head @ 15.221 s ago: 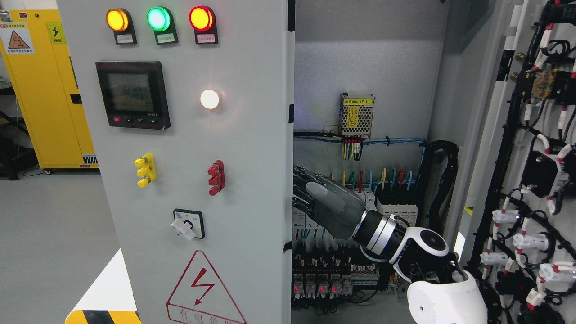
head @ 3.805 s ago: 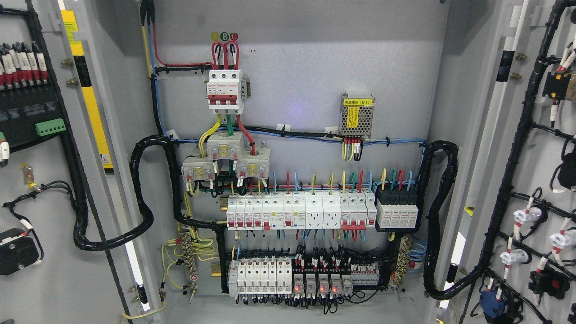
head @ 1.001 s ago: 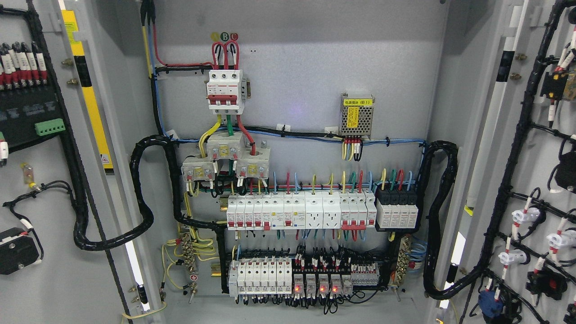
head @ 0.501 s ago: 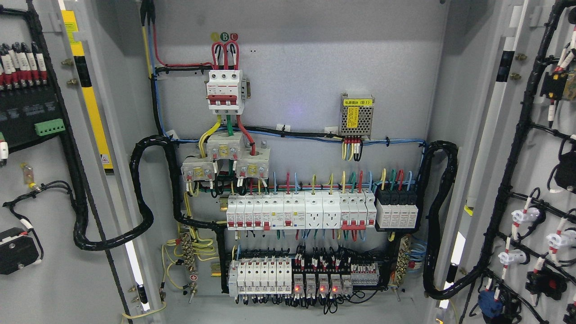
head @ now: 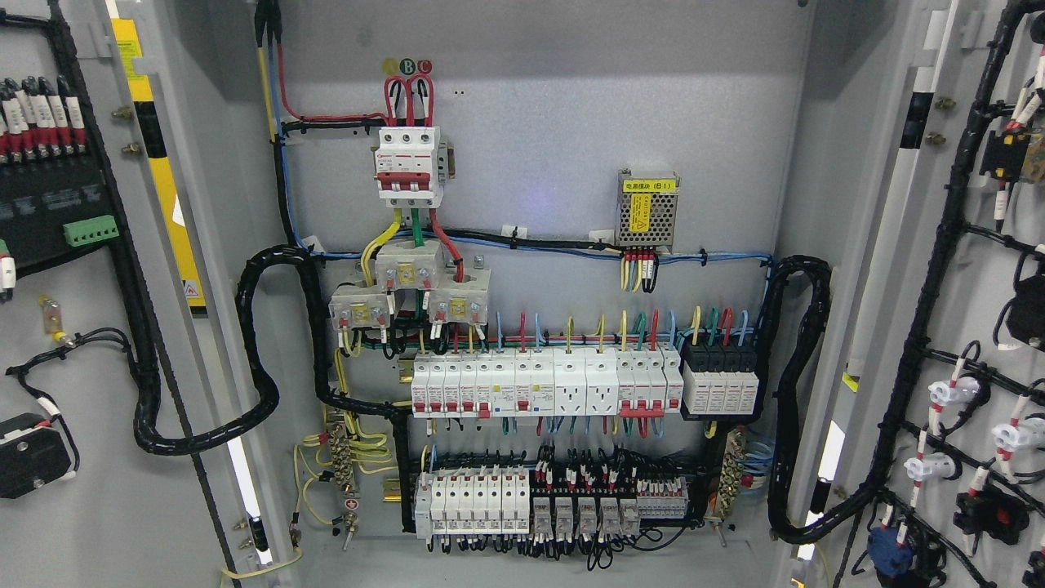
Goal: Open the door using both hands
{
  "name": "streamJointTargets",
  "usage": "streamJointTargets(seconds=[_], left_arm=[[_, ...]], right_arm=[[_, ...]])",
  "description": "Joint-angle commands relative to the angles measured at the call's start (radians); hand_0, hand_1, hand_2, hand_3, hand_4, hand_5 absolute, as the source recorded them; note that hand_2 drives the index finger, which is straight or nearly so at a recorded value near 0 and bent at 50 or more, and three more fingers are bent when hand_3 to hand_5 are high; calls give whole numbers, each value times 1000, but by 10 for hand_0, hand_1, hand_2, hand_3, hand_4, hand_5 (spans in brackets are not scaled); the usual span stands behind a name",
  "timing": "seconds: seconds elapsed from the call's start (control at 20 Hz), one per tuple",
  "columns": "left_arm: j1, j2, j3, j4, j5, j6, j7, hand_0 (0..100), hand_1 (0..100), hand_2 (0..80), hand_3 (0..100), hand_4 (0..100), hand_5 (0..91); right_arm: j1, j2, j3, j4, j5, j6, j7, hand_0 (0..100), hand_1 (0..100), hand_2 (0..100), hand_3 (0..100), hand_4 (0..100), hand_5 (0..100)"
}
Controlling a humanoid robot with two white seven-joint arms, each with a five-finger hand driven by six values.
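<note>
You are looking straight into an electrical cabinet whose two doors both stand swung wide: the left door [head: 73, 343] fills the left edge with its inner face toward you, wiring and a black module fastened to it, and the right door [head: 971, 327] does the same at the right edge, a black cable bundle [head: 922, 327] running down its length. Between them the back panel [head: 531, 122] is fully exposed, with a red and white main breaker [head: 408, 163] high up, a small power supply with a yellow label [head: 647, 208] to its right, and a row of white breakers [head: 539, 384] lower down. Neither hand shows anywhere, so you cannot tell whether the fingers are spread, curled or holding anything. By the look of it, the opening is done. The relation that matters for any further move is this: each door's long axis runs vertically, its hinge along the cabinet's side wall, and its free edge lies outward past the picture's edge, the left door on the left arm's side and the right door on the right arm's. Which arm is nearer cannot be judged with both out of sight.
</note>
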Motion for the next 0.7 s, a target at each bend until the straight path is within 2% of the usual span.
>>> streamJointTargets(seconds=[0.0,0.3,0.65], left_arm=[[-6,-22,-24,132,-37,3,42,120,556,0,0,0,0],[-15,-19,-24,133,-38,5,42,120,556,0,0,0,0],[-21,-18,-24,133,-40,8,42,120,556,0,0,0,0]], right_arm=[[-14,70,-10,162,1,22,-75,0,500,40,0,0,0],[-14,69,-10,153,106,16,-72,0,500,40,0,0,0],[-14,67,1,155,124,14,-71,0,500,40,0,0,0]])
